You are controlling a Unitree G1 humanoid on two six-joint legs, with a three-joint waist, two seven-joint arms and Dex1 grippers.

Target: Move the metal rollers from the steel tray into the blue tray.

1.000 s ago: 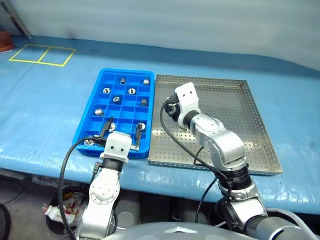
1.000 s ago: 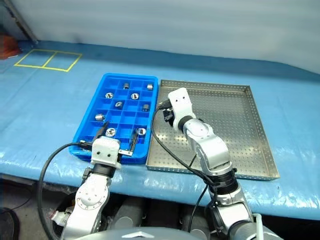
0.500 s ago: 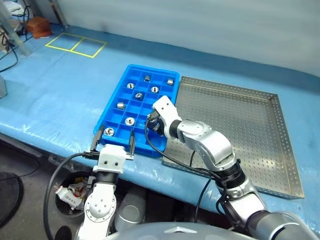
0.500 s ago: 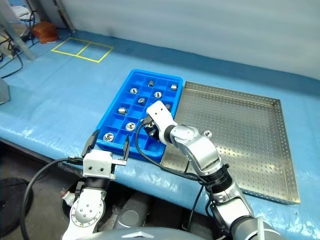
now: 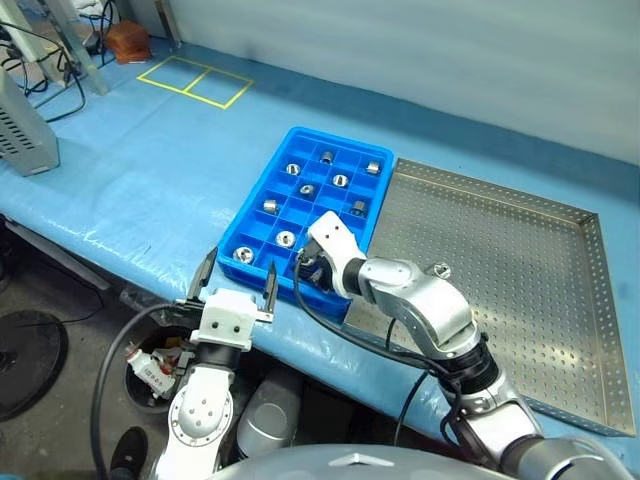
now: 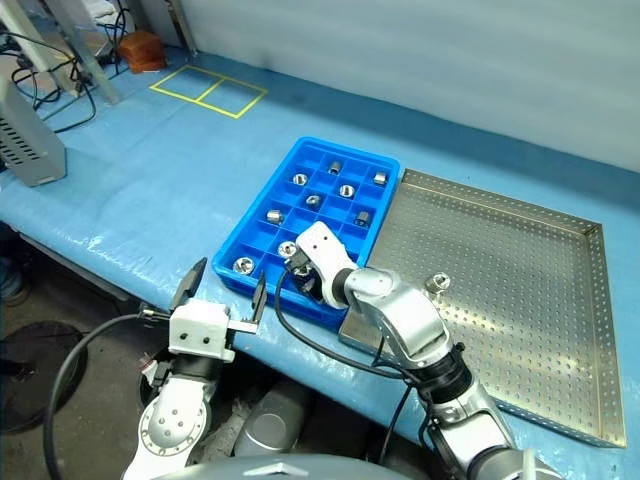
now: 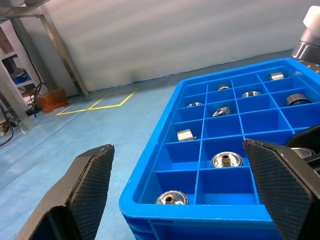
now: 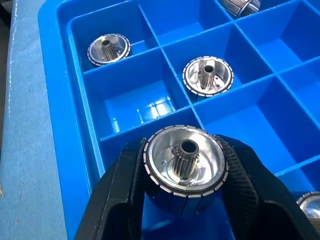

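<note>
I see a long counter [image 5: 150,170] covered in blue sheeting that wrinkles toward the near edge, with a yellow taped rectangle [image 5: 195,80] marked on it far off to the left and a pale wall behind. A grey ventilated box [image 5: 25,125] sits at the counter's left end, beside metal frame legs and loose cables. Below the near edge the floor is dark, and I make out what may be a bin with scraps in it, though that corner is too cluttered to be sure. The blue tray [image 5: 262,188] lies just beside the steel tray [image 5: 520,290], their long sides touching. Several metal rollers [image 5: 293,169] sit singly in the blue compartments, and one roller [image 6: 435,285] stands on the steel tray near its left rim. My right gripper [image 8: 185,197] has its fingers clamped on a roller [image 8: 186,162] over the tray's near compartments. My left gripper [image 5: 238,282] hangs with fingers wide at the tray's near corner, holding nothing.
</note>
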